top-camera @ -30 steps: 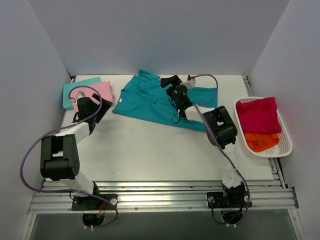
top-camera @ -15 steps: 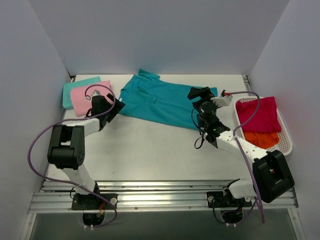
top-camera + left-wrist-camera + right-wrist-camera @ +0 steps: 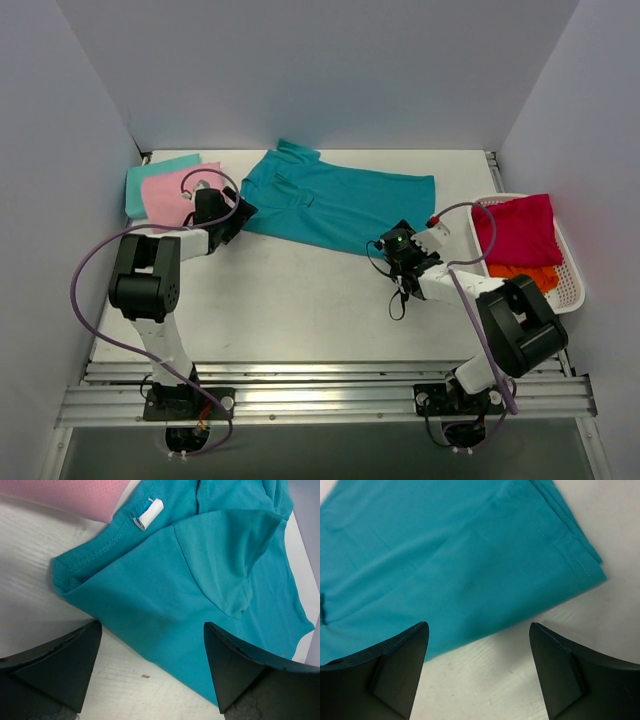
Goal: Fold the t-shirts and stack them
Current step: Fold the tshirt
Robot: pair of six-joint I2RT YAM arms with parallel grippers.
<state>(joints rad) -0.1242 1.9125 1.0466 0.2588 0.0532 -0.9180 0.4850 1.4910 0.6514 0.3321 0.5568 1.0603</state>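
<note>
Your left gripper (image 3: 236, 214) is at the left end of the teal shirt (image 3: 335, 205), fingers spread wide with nothing clamped. In the left wrist view the fingers straddle the shirt's near edge. The cloth lies on the table (image 3: 290, 300) between and beyond them, and you can't tell if the tips touch it. A white tag (image 3: 150, 514) sticks out of a seam there, just beside the edge of the pink shirt (image 3: 168, 192).

Your right gripper (image 3: 386, 244) is down low at the teal shirt's near right edge, also released and holding nothing. The right wrist view shows the shirt's near edge lying flat between the open fingers.

The teal shirt is spread out across the back middle of the table, slanted, with wrinkles and one sleeve folded over. The pink shirt is folded at the back left corner, stacked on a folded pale aqua shirt (image 3: 137, 190). A crimson shirt (image 3: 515, 228) and an orange shirt (image 3: 520, 280) are bunched up in the white basket (image 3: 575, 292) at the right side, crimson toward the back.
</note>
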